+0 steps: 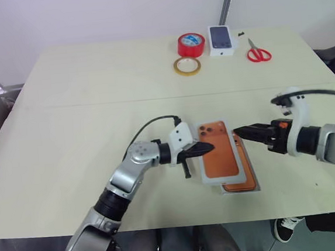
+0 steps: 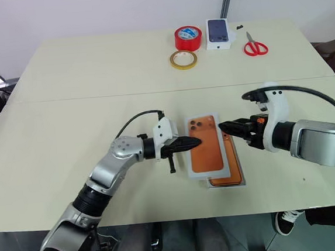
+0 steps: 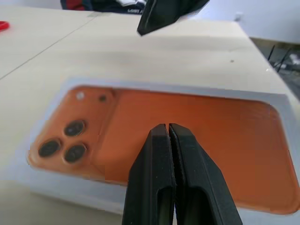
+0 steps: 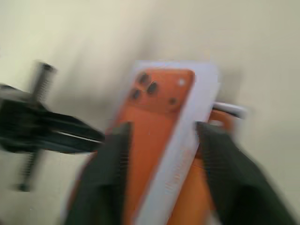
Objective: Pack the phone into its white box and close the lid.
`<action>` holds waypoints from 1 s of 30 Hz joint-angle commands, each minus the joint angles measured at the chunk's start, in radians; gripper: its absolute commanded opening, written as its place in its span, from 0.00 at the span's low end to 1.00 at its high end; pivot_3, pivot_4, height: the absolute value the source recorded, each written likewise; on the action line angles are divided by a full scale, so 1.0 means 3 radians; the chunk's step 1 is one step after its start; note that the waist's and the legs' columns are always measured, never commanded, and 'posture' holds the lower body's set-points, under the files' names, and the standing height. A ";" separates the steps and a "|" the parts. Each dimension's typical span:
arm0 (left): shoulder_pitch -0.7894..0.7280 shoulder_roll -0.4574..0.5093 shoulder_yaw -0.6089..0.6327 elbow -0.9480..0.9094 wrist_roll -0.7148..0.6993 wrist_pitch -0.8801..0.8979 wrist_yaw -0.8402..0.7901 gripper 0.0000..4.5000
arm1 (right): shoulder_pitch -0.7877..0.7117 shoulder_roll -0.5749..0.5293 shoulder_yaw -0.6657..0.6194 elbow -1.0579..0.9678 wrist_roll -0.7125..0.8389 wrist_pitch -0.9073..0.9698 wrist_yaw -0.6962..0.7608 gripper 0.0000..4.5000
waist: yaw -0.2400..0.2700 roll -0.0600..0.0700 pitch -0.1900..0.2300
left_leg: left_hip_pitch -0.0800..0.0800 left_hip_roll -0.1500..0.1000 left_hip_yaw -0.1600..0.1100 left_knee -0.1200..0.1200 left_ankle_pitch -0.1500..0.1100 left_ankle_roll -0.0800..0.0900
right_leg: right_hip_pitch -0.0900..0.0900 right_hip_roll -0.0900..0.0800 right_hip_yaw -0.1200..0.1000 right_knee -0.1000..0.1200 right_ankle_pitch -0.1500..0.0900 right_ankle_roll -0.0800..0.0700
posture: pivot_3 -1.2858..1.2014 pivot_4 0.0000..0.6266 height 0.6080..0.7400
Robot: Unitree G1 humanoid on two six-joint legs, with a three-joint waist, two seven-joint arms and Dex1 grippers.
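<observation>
Fingers (image 3: pixel 159 178) of the left gripper (image 1: pixel 210 147) are pressed tight together with nothing between them. Their joined tip reaches past the left long edge of the lid (image 1: pixel 219 150), over its orange top face. The left arm comes up from the near left corner. Its elbow is bent and its wrist is cocked, so the gripper lies about level and points to the right across the table (image 1: pixel 95 108).

The right gripper (image 1: pixel 236 133) comes in from the right on a nearly straight forearm and points left, tilted a little downward. In its wrist view its two fingers (image 4: pixel 110 178) stand parted. Their tips are at the lid's right edge near the far corner, but I cannot tell whether they touch it.

The lid's top face is white-edged and shows an orange phone back with three dark lenses. It lies askew on the box (image 1: pixel 241 191), which sticks out from under it toward the near right. The phone (image 1: pixel 248 174) shows there as an orange strip inside the box's white rim.

At the far side of the table are a red tape roll (image 1: pixel 191 44), a tan tape ring (image 1: pixel 186 66), a small white carton (image 1: pixel 221 40) and red scissors (image 1: pixel 258 53).
</observation>
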 commanded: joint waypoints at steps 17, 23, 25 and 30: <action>-0.0191 0.0442 0.0032 -0.0172 0.0039 0.0822 0.0028 0.02 | -0.0157 0.0190 0.0723 -0.0718 -0.2573 0.0026 0.1193 0.01 | 0.0017 0.0000 0.0000 | 0.0000 -0.0002 -0.0001 0.0001 0.0001 -0.0001 | 0.0000 -0.0002 0.0000 0.0000 0.0000 0.0000 | 0.52 0.24 1.00; -0.0305 0.0227 -0.0037 -0.0074 -0.0055 0.0849 -0.0124 0.02 | -0.0103 0.0270 0.0609 -0.0798 -0.2709 0.0151 0.1382 0.01 | 0.0016 0.0000 0.0000 | 0.0000 -0.0002 -0.0001 0.0001 0.0000 -0.0001 | 0.0000 -0.0002 0.0000 0.0000 0.0000 0.0000 | 0.52 0.24 1.00; -0.0339 0.0187 -0.0030 -0.0097 -0.0101 0.0901 -0.0187 0.02 | -0.0040 0.0261 0.0536 -0.0832 -0.2743 0.0184 0.1454 0.01 | 0.0018 0.0000 0.0000 | 0.0000 -0.0002 0.0000 0.0001 0.0000 -0.0001 | 0.0000 -0.0002 0.0000 0.0000 0.0000 0.0000 | 0.52 0.24 1.00; -0.0441 0.0138 -0.0088 -0.0134 -0.0085 0.0904 -0.0327 0.02 | 0.0168 0.0218 0.0319 -0.0903 -0.2850 0.0246 0.1608 0.01 | 0.0026 0.0000 0.0000 | 0.0000 -0.0002 -0.0001 0.0002 0.0000 -0.0001 | 0.0000 -0.0001 0.0000 0.0001 0.0000 0.0000 | 0.52 0.24 1.00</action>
